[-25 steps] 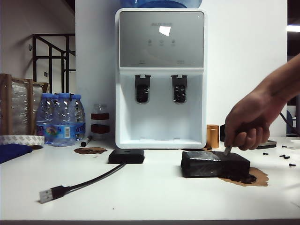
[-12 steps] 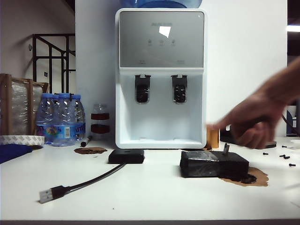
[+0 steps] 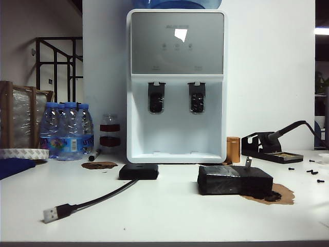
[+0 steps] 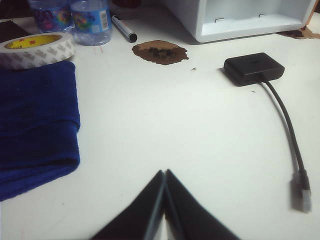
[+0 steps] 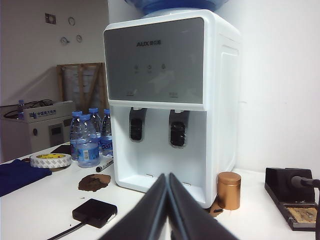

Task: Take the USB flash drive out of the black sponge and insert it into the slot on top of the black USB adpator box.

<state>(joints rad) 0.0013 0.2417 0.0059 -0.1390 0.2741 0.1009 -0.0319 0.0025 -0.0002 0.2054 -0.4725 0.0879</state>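
Note:
The black sponge (image 3: 235,181) lies on the white table right of centre. The USB flash drive (image 3: 248,163) stands upright out of the sponge's top, a small silver-grey stick. The black USB adpator box (image 3: 139,171) sits flat at the centre, and its cable runs to a silver plug (image 3: 50,214) at the front left. Neither gripper shows in the exterior view. My left gripper (image 4: 164,172) is shut and empty above bare table, with the adpator box (image 4: 253,68) some way ahead. My right gripper (image 5: 167,175) is shut and empty too, the adpator box (image 5: 95,212) below and beside it.
A white water dispenser (image 3: 176,85) stands behind the box and sponge. Water bottles (image 3: 67,131), a tape roll (image 3: 23,153) and a blue cloth (image 3: 15,167) are at the left. A copper can (image 3: 233,150), a soldering iron stand (image 3: 271,149) and loose screws (image 3: 313,172) are at the right.
A person's hand that held the flash drive at the sponge has let go and pulled away to the right, out of view. The drive stays upright in the sponge. Neither arm has moved.

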